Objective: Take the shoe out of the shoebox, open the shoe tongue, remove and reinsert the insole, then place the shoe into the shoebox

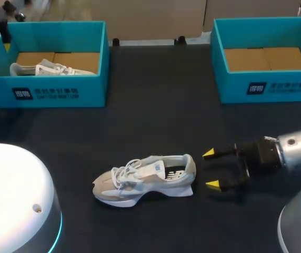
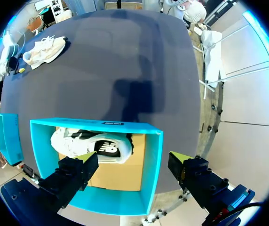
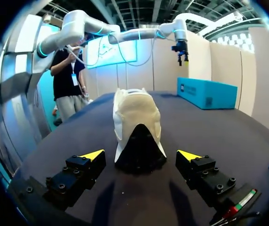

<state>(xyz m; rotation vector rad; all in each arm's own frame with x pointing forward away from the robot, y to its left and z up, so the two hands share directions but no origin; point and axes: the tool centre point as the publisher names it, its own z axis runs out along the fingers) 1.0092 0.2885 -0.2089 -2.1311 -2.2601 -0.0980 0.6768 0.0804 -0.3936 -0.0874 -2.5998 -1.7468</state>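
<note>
Currently: shoe (image 1: 145,179) upright on its sole on the surface (image 1: 156,105), long axis heel-first toward right gripper (image 1: 210,168), just off the heel, fingers spread, holding nothing. Judged nearer: right arm. Left gripper (image 2: 132,160) well away from the shoe, over the far shoebox (image 1: 61,92); spread fingers evident only in left wrist view. Only from right wrist view: heel centred ahead of the fingers.

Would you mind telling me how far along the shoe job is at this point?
Done: one shoe lies out on the table. In hand: nothing; the right gripper sits open just behind its heel, and the left gripper hangs open over the left shoebox, which holds a second shoe. Left: boxing the shoe; the insole step cannot be judged.
</note>
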